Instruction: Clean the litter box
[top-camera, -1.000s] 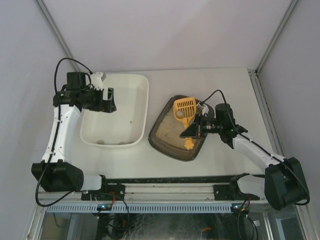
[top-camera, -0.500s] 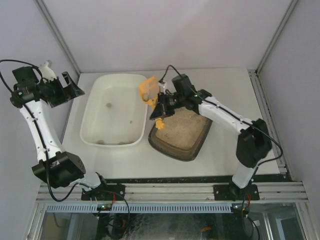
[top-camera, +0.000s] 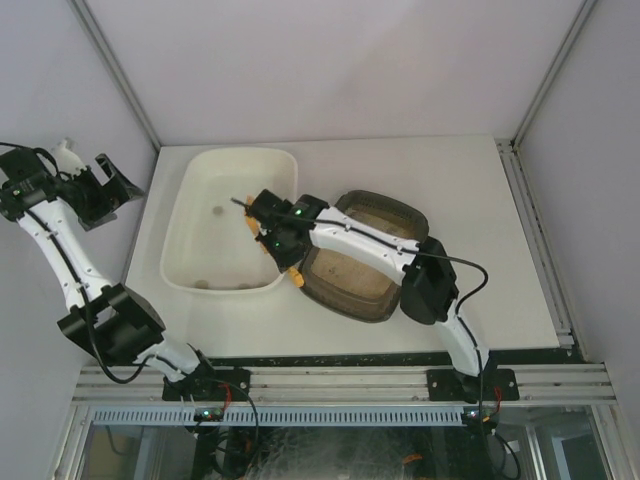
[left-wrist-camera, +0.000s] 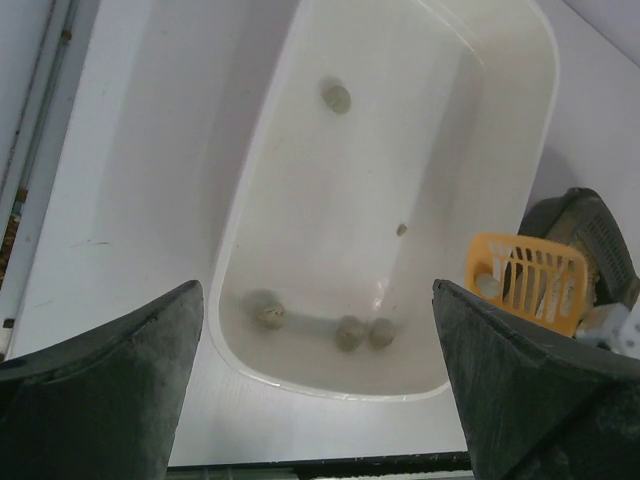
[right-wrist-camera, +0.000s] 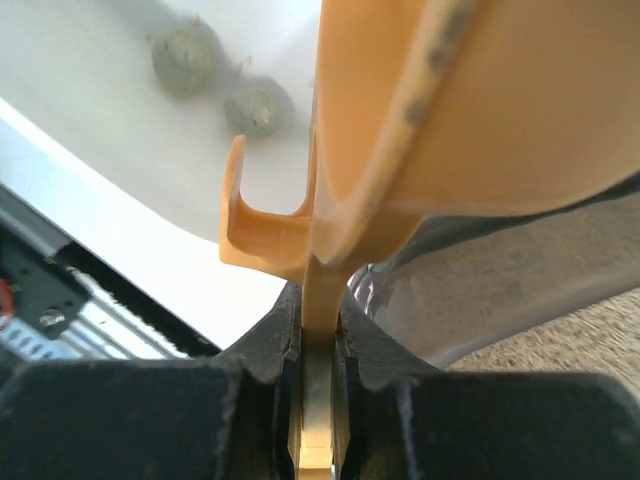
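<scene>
Across the white table (top-camera: 470, 190) the tub (top-camera: 225, 180) lies to the left. The litter box (top-camera: 340, 305) lies just right of it, their near corners close enough that I cannot tell whether they meet. The box is a dark tray with rounded corners and beige litter (right-wrist-camera: 590, 335) spread over its floor.

The right arm (top-camera: 350, 238) stretches leftward over the box to the tub's right wall. Its right claw (right-wrist-camera: 318, 335) is clamped on the thin handle of the orange scoop (left-wrist-camera: 525, 280), seen edge-on between the fingers. The scoop's slotted head hangs at the tub's right rim, and a grey lump seems to sit in it. The left claw (left-wrist-camera: 317, 300) is raised off to the far left, jaws wide apart and holding nothing, looking down on the tub.

Grey clumps (left-wrist-camera: 349, 332) lie in the tub: three along the near wall, one toward the far end, and a smaller speck between.

The box looks stiff and smooth, and the sand probably makes it heavy. Tilted, the loose litter would likely slide and spill. If the box must be steadied or moved, the rolled rim on a long side seems the best hold, with the box kept level. The walls look slippery to pinch.
</scene>
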